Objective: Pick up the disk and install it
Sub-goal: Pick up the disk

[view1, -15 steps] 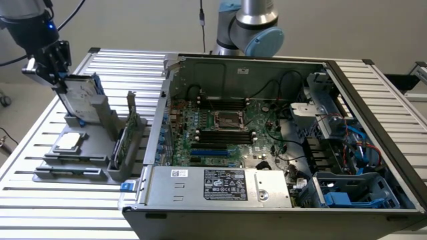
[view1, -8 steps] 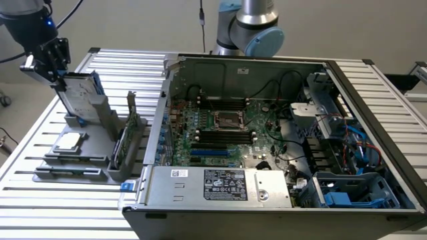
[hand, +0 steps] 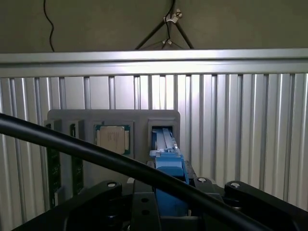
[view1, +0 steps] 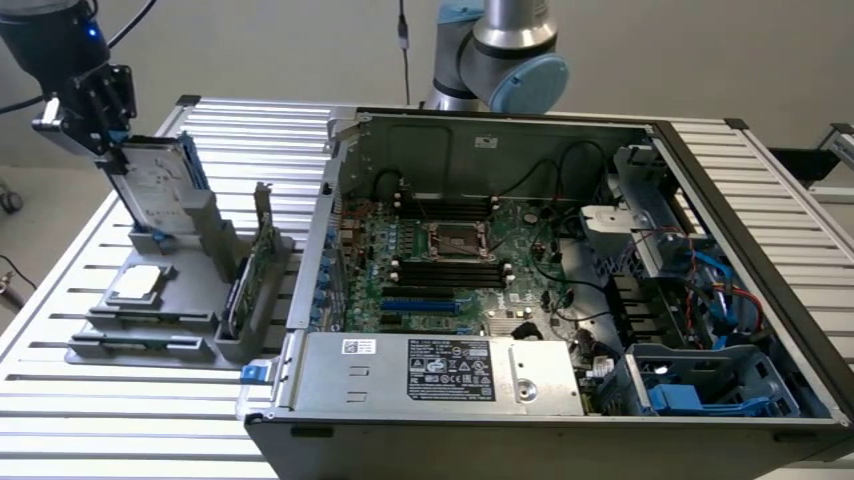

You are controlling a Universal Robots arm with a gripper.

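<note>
The disk [view1: 158, 190] is a silver-grey drive with blue side rails. It stands nearly upright, slightly tilted, with its lower end at the slot of a grey holder [view1: 147, 325] on the exterior view's left. My gripper [view1: 104, 140] sits on the disk's upper end, shut on it. In the wrist view the disk's blue rail [hand: 169, 168] runs from between my gripper's [hand: 168, 204] black jaws down to the holder's slot [hand: 163, 132].
An open computer case [view1: 534, 130] lies on the slatted table, with a blue drive bay [view1: 694, 385] at its near right corner and a grey power-supply box [view1: 441, 370] in front. The holder also carries a square CPU chip [view1: 140, 285] and upright cards [view1: 260, 270]. A black cable [hand: 72, 147] crosses the wrist view.
</note>
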